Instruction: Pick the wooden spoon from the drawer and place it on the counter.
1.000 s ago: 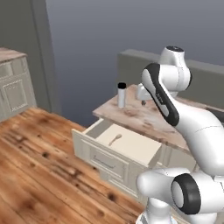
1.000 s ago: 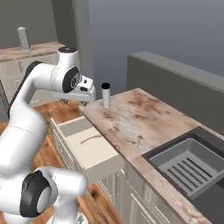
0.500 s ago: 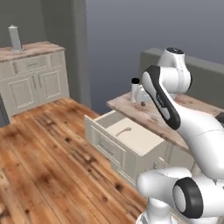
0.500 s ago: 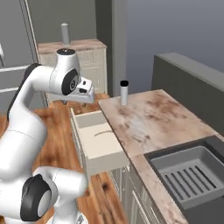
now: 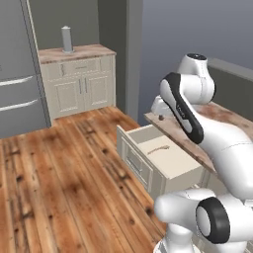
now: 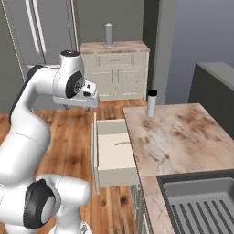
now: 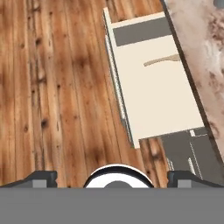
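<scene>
On the pale floor of the open drawer [image 5: 170,160] lies the spoon [image 5: 157,149], flat, toward the end nearest the tabletop's far corner, apart from every wall I can make out. From the hand view the spoon [image 7: 162,61] shows as a thin brown stick with its handle running across the drawer [image 7: 153,87], close to the wall that sits under the tabletop [image 7: 205,57] edge. In the right base view the spoon [image 6: 122,143] is a short curved mark in the drawer [image 6: 114,155], and the tabletop [image 6: 178,141] starts just beside it, with a grey cylinder [image 6: 151,103] standing near its far corner and a sink [image 6: 205,201] at the near end.

The gripper [image 6: 68,106] hangs high, off past the drawer's front and over the wood floor, well apart from the spoon. Its fingers [image 7: 41,178] stand wide apart with nothing between them.

By my reading, this is the approach step: nothing grasped yet, drawer already pulled out. Next move likely calls for bringing the gripper across over the drawer, turning it so the fingers straddle the thin handle, then descending almost to the drawer floor before closing. The handle is slim and lies flat, so a shallow descent could miss it.
</scene>
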Tool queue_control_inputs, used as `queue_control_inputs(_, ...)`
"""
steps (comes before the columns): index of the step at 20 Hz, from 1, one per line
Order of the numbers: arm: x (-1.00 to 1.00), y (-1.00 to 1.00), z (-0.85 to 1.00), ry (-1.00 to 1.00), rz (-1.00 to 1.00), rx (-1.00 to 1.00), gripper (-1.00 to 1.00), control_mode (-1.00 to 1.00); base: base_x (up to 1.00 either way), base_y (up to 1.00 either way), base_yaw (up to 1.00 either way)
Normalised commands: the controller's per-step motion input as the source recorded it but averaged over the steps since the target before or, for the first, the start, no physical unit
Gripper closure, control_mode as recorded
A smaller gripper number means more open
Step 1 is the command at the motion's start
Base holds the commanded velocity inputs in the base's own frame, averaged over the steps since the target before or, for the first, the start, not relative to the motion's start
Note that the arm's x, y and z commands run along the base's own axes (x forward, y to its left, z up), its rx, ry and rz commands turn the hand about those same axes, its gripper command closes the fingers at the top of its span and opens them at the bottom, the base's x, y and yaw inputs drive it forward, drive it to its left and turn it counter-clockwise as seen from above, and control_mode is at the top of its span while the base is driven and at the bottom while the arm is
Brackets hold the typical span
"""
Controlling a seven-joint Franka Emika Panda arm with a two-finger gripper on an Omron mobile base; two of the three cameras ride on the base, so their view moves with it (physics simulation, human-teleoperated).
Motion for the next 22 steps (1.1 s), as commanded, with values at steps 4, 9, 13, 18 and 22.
queue_control_inputs(4, 0.00, -0.02, -0.40, 0.20, 0.25, 0.00, -1.00, -1.00, 0.00, 0.00, 0.00)
queue_control_inputs(9, 0.00, -0.06, -0.48, 0.22, 0.11, 0.00, -1.00, -1.00, 0.00, 0.00, 0.00)
queue_control_inputs(13, 0.00, -0.04, -0.62, 0.14, 0.01, 0.00, -1.00, -1.00, 0.00, 0.00, 0.00)
queue_control_inputs(18, 0.00, 0.00, -0.86, 0.06, 0.00, 0.00, -1.00, -1.00, 0.00, 0.00, 0.00)
queue_control_inputs(22, 0.02, 0.05, -0.87, 0.04, 0.00, 0.00, -1.00, -1.00, 0.00, 0.00, 0.00)
